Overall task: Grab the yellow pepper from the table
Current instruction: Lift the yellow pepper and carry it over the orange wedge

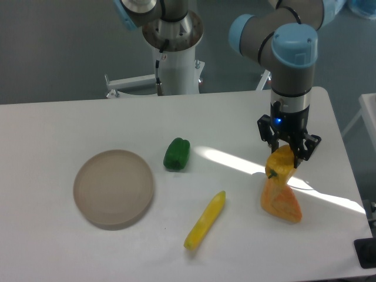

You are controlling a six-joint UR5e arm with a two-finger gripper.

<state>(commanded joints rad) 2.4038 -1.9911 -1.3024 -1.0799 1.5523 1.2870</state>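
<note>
On the left of the white bench sits a round tan plate. Next comes a green pepper, then a long pale-yellow vegetable lying slantwise. Over on the right, the jaws pinch the yellow pepper, which hangs straight below them, its long axis roughly up and down. It looks lifted off the bench, directly above the orange wedge; whether the two touch I cannot tell. Going straight up should be what clears it.
</note>
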